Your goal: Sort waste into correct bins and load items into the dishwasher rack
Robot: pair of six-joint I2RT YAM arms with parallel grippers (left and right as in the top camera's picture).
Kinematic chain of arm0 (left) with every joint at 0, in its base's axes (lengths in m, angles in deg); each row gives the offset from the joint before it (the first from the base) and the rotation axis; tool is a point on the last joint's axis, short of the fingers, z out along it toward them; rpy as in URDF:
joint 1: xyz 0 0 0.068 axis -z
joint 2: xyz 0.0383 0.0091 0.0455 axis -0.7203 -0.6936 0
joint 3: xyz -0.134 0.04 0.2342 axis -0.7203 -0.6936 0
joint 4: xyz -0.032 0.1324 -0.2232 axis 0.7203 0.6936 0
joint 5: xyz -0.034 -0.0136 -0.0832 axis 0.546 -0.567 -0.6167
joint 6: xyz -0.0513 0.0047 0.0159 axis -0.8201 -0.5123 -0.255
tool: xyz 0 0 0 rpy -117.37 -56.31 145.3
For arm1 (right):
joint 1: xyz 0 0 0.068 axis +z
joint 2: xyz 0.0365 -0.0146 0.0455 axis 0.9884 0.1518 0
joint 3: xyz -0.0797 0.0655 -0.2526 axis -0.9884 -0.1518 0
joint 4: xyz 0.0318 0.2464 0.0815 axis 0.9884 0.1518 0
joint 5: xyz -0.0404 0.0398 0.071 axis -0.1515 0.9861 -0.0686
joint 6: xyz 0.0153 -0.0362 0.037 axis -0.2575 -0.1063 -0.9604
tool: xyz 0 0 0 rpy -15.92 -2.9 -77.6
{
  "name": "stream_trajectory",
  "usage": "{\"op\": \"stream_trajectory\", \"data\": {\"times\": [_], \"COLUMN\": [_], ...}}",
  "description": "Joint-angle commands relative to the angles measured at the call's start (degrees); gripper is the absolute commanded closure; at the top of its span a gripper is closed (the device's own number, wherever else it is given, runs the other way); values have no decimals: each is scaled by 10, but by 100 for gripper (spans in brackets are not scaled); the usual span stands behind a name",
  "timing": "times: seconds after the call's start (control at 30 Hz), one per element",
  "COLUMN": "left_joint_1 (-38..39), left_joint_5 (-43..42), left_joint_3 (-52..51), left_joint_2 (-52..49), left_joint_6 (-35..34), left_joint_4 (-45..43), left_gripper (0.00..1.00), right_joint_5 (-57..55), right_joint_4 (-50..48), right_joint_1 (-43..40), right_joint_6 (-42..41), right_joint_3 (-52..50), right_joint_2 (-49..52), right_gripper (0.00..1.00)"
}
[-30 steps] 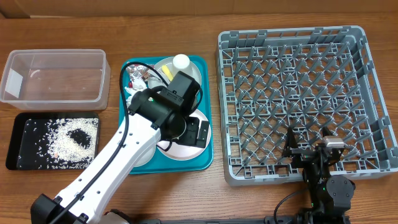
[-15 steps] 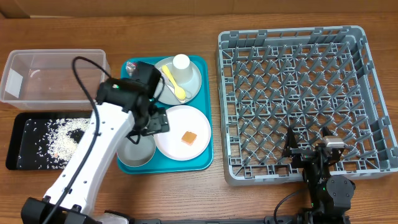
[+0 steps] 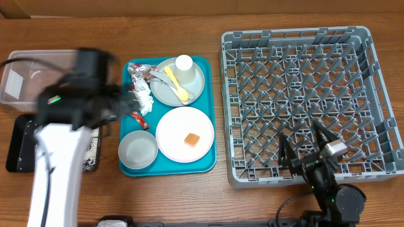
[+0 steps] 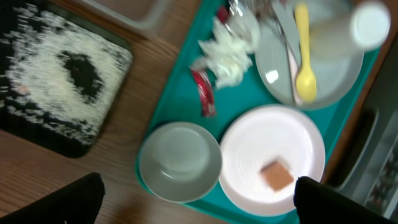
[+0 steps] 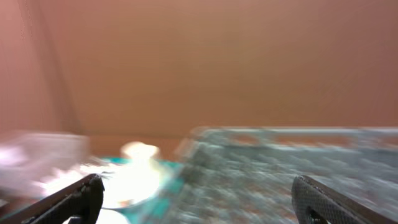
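Overhead, the crumpled napkin (image 3: 142,99) lies by the left edge of the teal tray (image 3: 210,101), between the foil wrapper (image 3: 135,73) and the red packet (image 3: 139,118). The right gripper (image 3: 305,144) stands with its jaws apart near the rack's (image 3: 293,33) front edge. From the left wrist, the left gripper (image 4: 198,198) is spread wide and empty above the tray. The right wrist view is blurred, its fingers spread. The napkin looks light, soft and crushable, so pinch a raised fold.
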Motion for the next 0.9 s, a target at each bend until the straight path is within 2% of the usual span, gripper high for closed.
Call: {"op": "stream_trajectory", "data": {"times": [0.0, 0.17, 0.3, 0.47, 0.6, 0.7, 0.87], "left_joint_1": [-87, -215, -271, -280, -280, -280, -280], "left_joint_5": [-15, -44, -57, -57, -56, -56, -56], "left_joint_3": [11, 11, 11, 11, 11, 11, 11], "left_joint_2": [17, 9, 6, 6, 6, 6, 6], "left_joint_6": [-24, -33, -36, -48, -47, -47, -47], "left_joint_4": [5, 16, 14, 7, 7, 7, 7], "left_gripper": [0, 0, 0, 0, 0, 0, 0], "right_joint_5": [135, 136, 150, 153, 155, 167, 214], "right_joint_4": [-47, -167, -228, -193, -120, -41, 37], "right_joint_1": [-2, -2, -2, -2, -2, -2, -2], "right_joint_6": [-198, -345, -363, -329, -277, -226, -212], "right_joint_3": [2, 2, 18, 92, 193, 305, 446], "right_joint_2": [-6, -6, -6, 5, 57, 143, 272], "right_gripper": [0, 0, 0, 0, 0, 0, 0]}}
